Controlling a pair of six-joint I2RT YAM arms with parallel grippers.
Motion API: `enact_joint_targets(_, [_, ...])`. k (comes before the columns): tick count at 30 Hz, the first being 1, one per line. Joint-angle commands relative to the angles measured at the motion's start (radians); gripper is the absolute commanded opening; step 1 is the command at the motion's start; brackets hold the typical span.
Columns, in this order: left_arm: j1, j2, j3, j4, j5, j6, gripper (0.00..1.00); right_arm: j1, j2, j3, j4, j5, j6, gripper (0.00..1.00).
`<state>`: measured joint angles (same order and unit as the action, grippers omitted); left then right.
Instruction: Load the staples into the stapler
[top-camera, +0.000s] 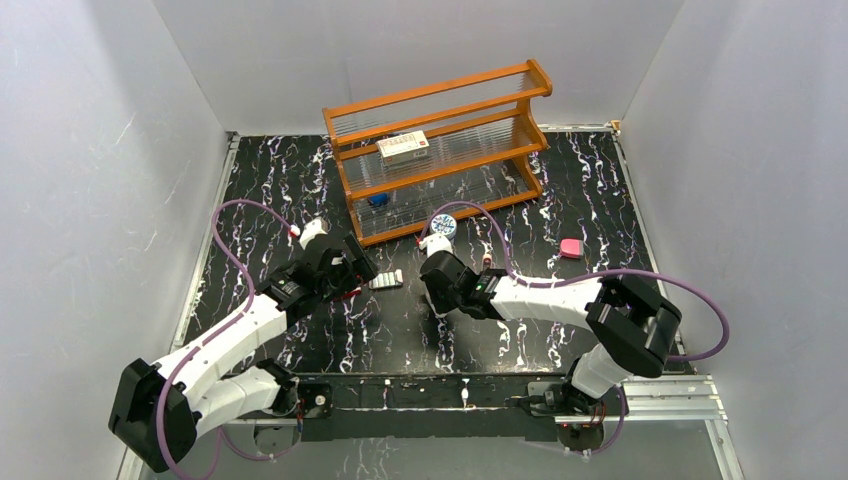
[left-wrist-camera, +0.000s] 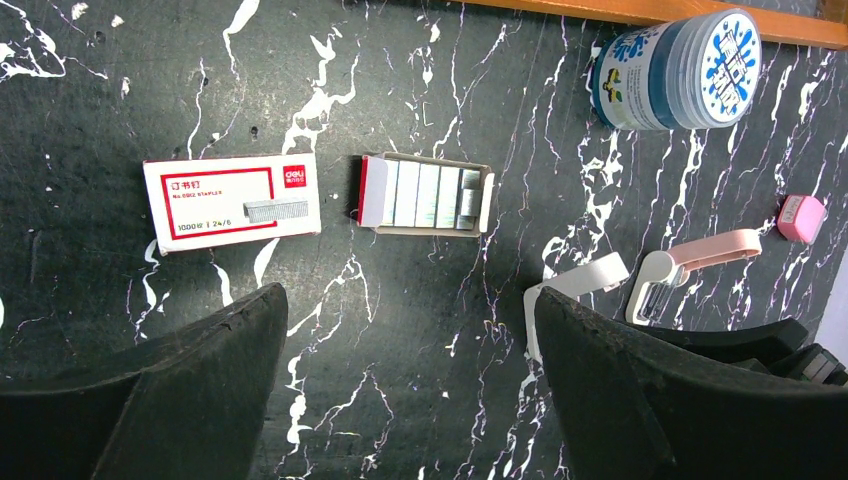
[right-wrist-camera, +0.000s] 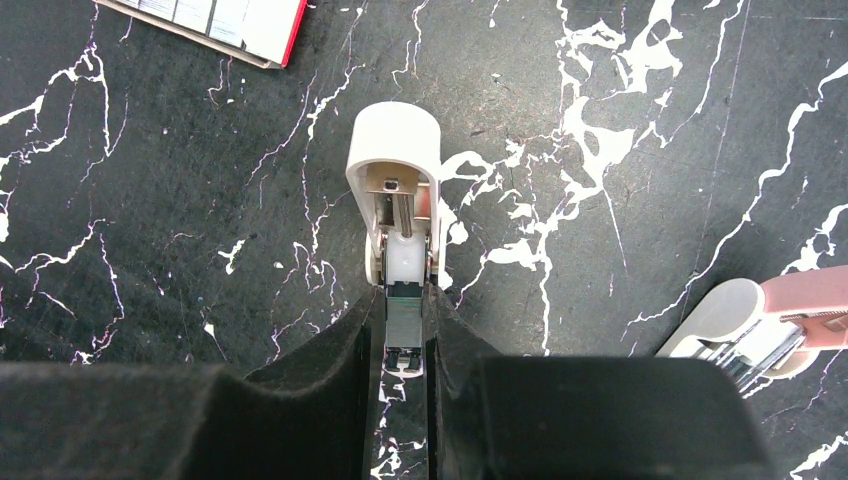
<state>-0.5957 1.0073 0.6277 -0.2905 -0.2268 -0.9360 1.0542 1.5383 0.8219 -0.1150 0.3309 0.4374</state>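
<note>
Grey metallic staples (left-wrist-camera: 425, 193), a flat ribbed block in an open cardboard tray (left-wrist-camera: 485, 203), upper centre of the left wrist view, above the wide-spread left claw (left-wrist-camera: 408, 300). White plastic stapler (right-wrist-camera: 395, 190) mid-frame in the right wrist view, silver channel pinched by the right claw (right-wrist-camera: 403, 325). Risk: block crumbling if squeezed hard, or jamming if fed askew. Glossy marbled worktop (left-wrist-camera: 120, 90), probably slippery.
</note>
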Motion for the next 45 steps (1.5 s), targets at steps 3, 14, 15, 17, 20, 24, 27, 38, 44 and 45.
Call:
enact_joint_targets(3, [0.002, -0.008, -0.013, 0.007, -0.009, -0.007, 0.90, -0.002, 0.007, 0.000, 0.046, 0.006, -0.009, 0.28])
enact_joint_targets(14, [0.002, -0.005, -0.017, 0.007, -0.009, -0.007, 0.90, -0.003, 0.004, -0.004, 0.044, 0.003, -0.019, 0.33])
enact_joint_targets(15, [0.002, -0.004, -0.017, 0.007, -0.009, -0.008, 0.90, -0.003, 0.000, -0.004, 0.043, 0.003, -0.019, 0.33])
enact_joint_targets(17, [0.002, -0.004, -0.016, 0.007, -0.009, -0.007, 0.90, -0.003, -0.009, -0.001, 0.039, 0.002, -0.018, 0.34])
enact_joint_targets(20, [0.002, -0.004, -0.013, 0.008, -0.009, -0.006, 0.90, -0.002, -0.032, 0.013, 0.025, 0.004, -0.015, 0.36])
enact_joint_targets(24, [0.002, -0.004, -0.014, 0.008, -0.009, -0.006, 0.90, -0.002, -0.052, 0.030, 0.019, 0.006, -0.021, 0.37])
enact_joint_targets(27, [0.002, -0.001, -0.014, 0.008, -0.009, -0.007, 0.90, -0.002, -0.044, 0.034, 0.035, -0.008, -0.034, 0.33])
enact_joint_targets(38, [0.002, -0.009, -0.028, 0.007, -0.009, -0.012, 0.90, -0.006, 0.006, 0.035, 0.075, -0.047, -0.054, 0.34])
enact_joint_targets(44, [0.002, -0.010, -0.029, 0.006, -0.008, -0.014, 0.90, -0.005, -0.007, 0.039, 0.094, -0.045, -0.069, 0.27])
enact_joint_targets(45, [0.002, -0.010, -0.029, 0.006, -0.008, -0.014, 0.90, -0.005, -0.008, 0.040, 0.094, -0.042, -0.070, 0.27])
